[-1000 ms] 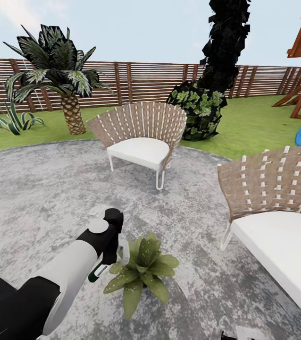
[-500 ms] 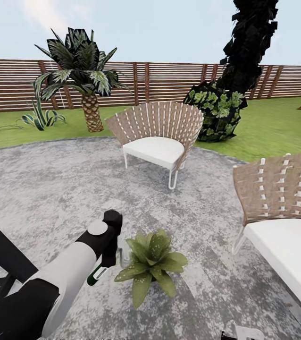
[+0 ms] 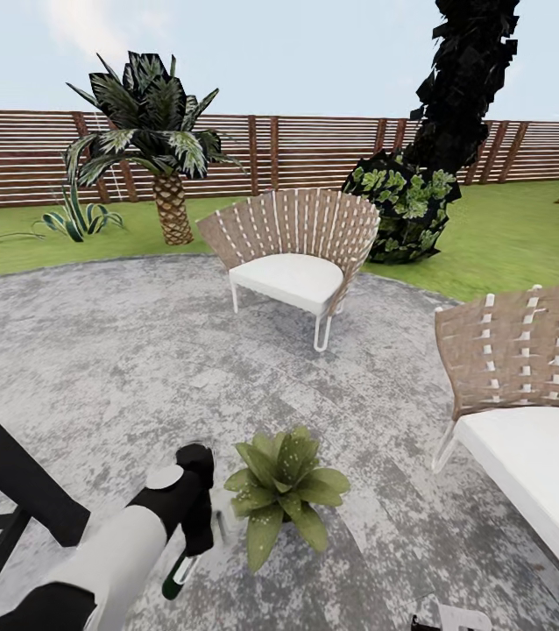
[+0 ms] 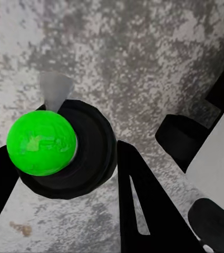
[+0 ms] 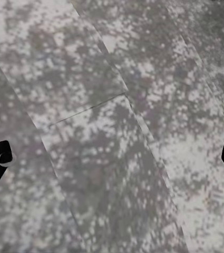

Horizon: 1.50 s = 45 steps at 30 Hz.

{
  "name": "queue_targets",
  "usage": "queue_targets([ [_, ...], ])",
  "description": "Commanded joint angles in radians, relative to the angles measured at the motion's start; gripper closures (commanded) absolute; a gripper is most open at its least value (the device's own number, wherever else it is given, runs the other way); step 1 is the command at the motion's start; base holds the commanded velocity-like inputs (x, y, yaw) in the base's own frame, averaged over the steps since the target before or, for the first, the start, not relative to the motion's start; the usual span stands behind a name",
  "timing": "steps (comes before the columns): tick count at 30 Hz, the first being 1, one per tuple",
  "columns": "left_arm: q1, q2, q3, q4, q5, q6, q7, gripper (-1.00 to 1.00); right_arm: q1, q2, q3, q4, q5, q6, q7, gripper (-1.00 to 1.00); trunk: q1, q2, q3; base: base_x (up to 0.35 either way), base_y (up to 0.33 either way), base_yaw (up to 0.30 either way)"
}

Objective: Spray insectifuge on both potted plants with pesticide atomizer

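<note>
One potted plant (image 3: 282, 487), a low rosette of pointed green leaves, stands on the speckled grey patio (image 3: 122, 350) in the head view. Just beside its leaves my left gripper (image 3: 199, 531) is shut on the pesticide atomizer (image 3: 176, 576), whose dark green body sticks out below the fingers. In the left wrist view the atomizer (image 4: 64, 147) shows as a dark round body with a bright green end, held between black fingers (image 4: 143, 200), with a pale spray cone over the paving. My right gripper (image 5: 113, 158) is open above bare paving, its fingertips far apart.
Two woven brown chairs with white cushions stand on the patio, one behind the plant (image 3: 293, 254), one at the right (image 3: 525, 412). A palm (image 3: 152, 140), a dark-leaved bush (image 3: 406, 210), lawn and a brown slat fence (image 3: 314, 153) lie beyond. A black frame (image 3: 8, 491) is at the left.
The head view first panned left, shifting the scene right. Since then my left arm has dropped lower with the atomizer, still beside the plant.
</note>
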Motion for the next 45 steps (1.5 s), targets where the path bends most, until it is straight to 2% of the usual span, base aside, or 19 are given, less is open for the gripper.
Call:
queue_targets([
  [1, 0.012, 0.001, 0.016, -0.001, -0.003, 0.010, 0.017, 1.00, -0.001, 0.000, 0.003, 0.001, -0.008, -0.005, 0.001, -1.00, 0.000, 0.000, -0.001, 0.000, 0.000, 0.000],
  [4, 0.023, 0.013, 0.051, -0.001, -0.001, 0.011, 0.041, 1.00, -0.001, 0.000, 0.003, 0.001, -0.009, -0.004, 0.001, -1.00, 0.000, 0.000, -0.001, 0.000, 0.000, 0.000],
  [7, 0.038, 0.026, 0.116, -0.003, -0.002, 0.010, 0.059, 1.00, -0.001, 0.000, 0.003, 0.001, -0.010, -0.003, 0.000, -1.00, 0.000, 0.000, -0.001, 0.000, 0.000, 0.000],
  [11, 0.050, 0.032, 0.145, -0.003, 0.002, 0.011, 0.127, 1.00, -0.001, 0.001, 0.003, 0.001, -0.010, -0.003, -0.001, -1.00, 0.000, 0.000, -0.001, 0.000, 0.000, 0.038],
  [15, 0.051, 0.031, 0.198, -0.012, 0.004, 0.010, 0.138, 1.00, -0.001, 0.001, 0.003, 0.001, -0.010, -0.003, -0.001, -1.00, 0.000, 0.000, -0.001, 0.000, -0.043, 0.205],
  [17, 0.051, 0.033, 0.208, -0.009, 0.004, 0.010, 0.139, 1.00, 0.000, 0.000, 0.003, 0.001, -0.010, -0.003, -0.001, -1.00, 0.000, 0.000, -0.001, -0.035, -0.220, 0.067],
  [26, 0.052, 0.035, 0.212, -0.006, 0.004, 0.011, 0.141, 1.00, -0.001, 0.001, 0.003, 0.001, -0.011, -0.004, -0.002, -1.00, 0.000, 0.000, 0.001, -0.258, -0.121, -0.092],
  [28, 0.054, 0.045, 0.213, -0.006, 0.003, 0.011, 0.141, 1.00, -0.001, 0.003, 0.003, 0.000, -0.012, -0.004, -0.002, -1.00, 0.000, 0.000, 0.001, -0.119, -0.004, -0.014],
  [29, 0.054, 0.077, 0.229, -0.004, 0.007, 0.011, 0.147, 1.00, -0.001, 0.003, 0.003, -0.001, -0.013, -0.004, -0.002, -1.00, 0.000, 0.000, 0.001, -0.021, -0.001, -0.003],
  [30, 0.054, 0.100, 0.273, -0.003, 0.011, 0.011, 0.162, 1.00, -0.001, 0.003, 0.003, -0.001, -0.013, -0.003, -0.002, -1.00, 0.000, 0.000, 0.001, -0.009, 0.000, -0.001],
  [31, 0.054, 0.108, 0.303, -0.002, 0.012, 0.010, 0.174, 1.00, -0.001, 0.003, 0.003, -0.001, -0.013, -0.003, -0.002, -1.00, 0.000, 0.000, 0.001, -0.006, 0.000, -0.001],
  [32, 0.054, 0.116, 0.380, 0.000, 0.014, 0.008, 0.242, 1.00, -0.001, 0.003, 0.003, 0.000, -0.012, -0.004, -0.001, -1.00, 0.000, 0.000, 0.001, 0.000, 0.000, 0.000],
  [34, 0.054, 0.107, 0.394, 0.000, 0.016, 0.008, 0.270, 1.00, -0.001, 0.002, 0.003, 0.001, -0.010, -0.003, 0.001, -1.00, 0.000, 0.000, 0.001, 0.000, 0.000, 0.000],
  [37, 0.054, 0.071, 0.397, 0.000, 0.016, 0.009, 0.281, 1.00, -0.001, 0.002, 0.003, 0.001, -0.011, -0.003, 0.001, -1.00, 0.000, 0.000, 0.001, 0.000, 0.000, 0.000],
  [39, 0.054, 0.055, 0.398, 0.000, 0.016, 0.009, 0.284, 1.00, -0.001, 0.002, 0.003, 0.001, -0.011, -0.004, 0.001, -1.00, 0.000, 0.000, 0.001, 0.000, 0.000, 0.000],
  [42, 0.054, 0.054, 0.402, -0.002, 0.015, 0.009, 0.285, 1.00, -0.001, 0.002, 0.003, 0.001, -0.011, -0.004, 0.001, -1.00, 0.000, 0.000, 0.001, 0.000, 0.000, 0.000],
  [45, 0.054, 0.075, 0.405, -0.001, 0.014, 0.009, 0.285, 1.00, -0.001, 0.003, 0.003, 0.000, -0.011, -0.004, 0.001, -1.00, 0.000, 0.000, 0.001, 0.000, 0.000, 0.000],
])
